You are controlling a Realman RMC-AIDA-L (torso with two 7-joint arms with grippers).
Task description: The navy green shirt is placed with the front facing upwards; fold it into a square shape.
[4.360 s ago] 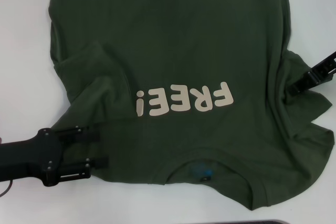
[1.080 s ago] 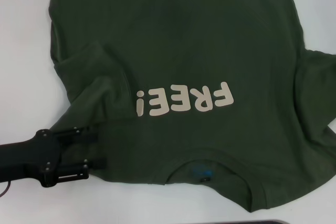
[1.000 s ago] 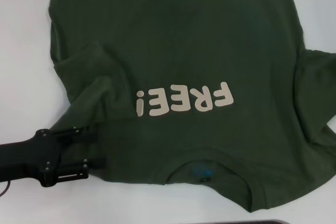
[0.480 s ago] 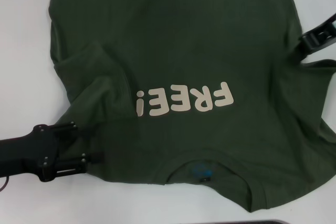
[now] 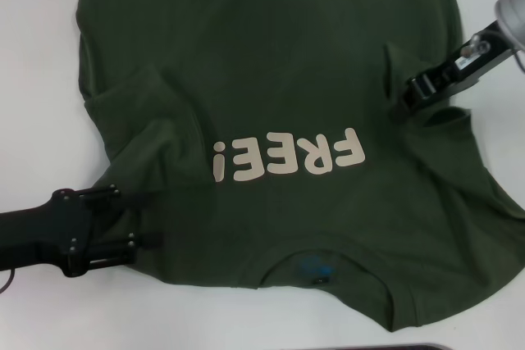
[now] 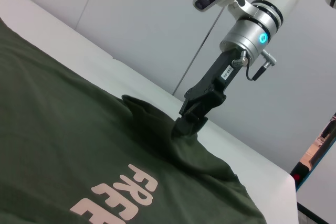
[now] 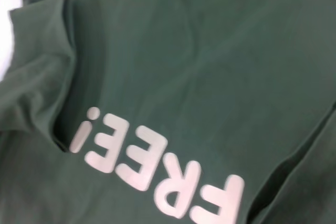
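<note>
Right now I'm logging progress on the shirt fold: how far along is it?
Early. Done: the left sleeve already lies folded onto the navy green shirt. In hand: the right gripper is shut on the right sleeve, pulling it over the body; the left gripper sits at the shoulder edge. Left: lay that sleeve flat, then fold the body into a square.

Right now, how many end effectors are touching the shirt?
2. The left end effector sits at the navy green shirt by its near-left sleeve; the right end effector pinches a raised fold on its right side.
</note>
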